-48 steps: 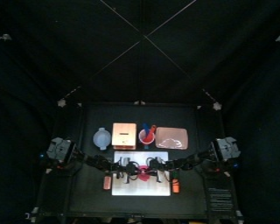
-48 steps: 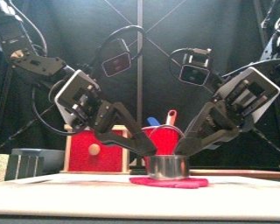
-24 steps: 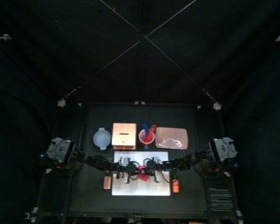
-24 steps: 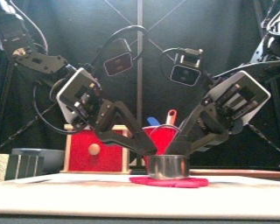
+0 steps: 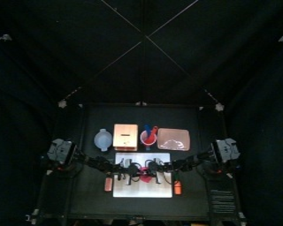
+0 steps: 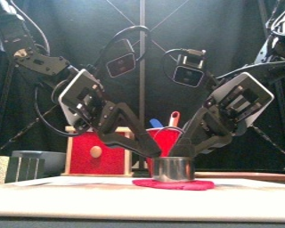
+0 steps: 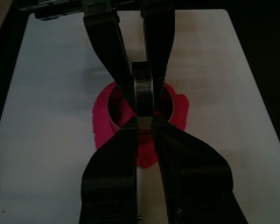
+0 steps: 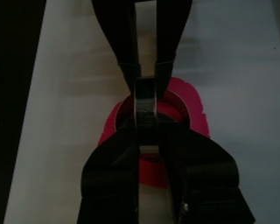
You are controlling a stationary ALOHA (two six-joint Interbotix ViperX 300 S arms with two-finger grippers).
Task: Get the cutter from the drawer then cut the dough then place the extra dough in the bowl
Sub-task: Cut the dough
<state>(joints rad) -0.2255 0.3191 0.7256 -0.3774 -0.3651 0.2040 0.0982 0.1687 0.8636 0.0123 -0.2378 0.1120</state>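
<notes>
Left gripper (image 6: 151, 161) narrow, pinched on the cutter (image 6: 171, 169) from its 9 o'clock side. Right gripper (image 6: 191, 160) also narrow, pinched on it from 3 o'clock. Cutter stands upright on the red dough (image 6: 173, 185), which lies flat on the white cutting board (image 6: 61, 200) at the worktop's (image 5: 91, 203) 6 o'clock side. Seen from above, outward from the cutter: bowl (image 5: 102, 139) at 10, wooden box (image 5: 125, 135) at 11, red cup (image 5: 148, 135) at 12, pink tray (image 5: 173, 139) at 1.

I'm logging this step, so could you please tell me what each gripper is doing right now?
Left gripper: shut on the cutter.
Right gripper: shut on the cutter too.
</notes>
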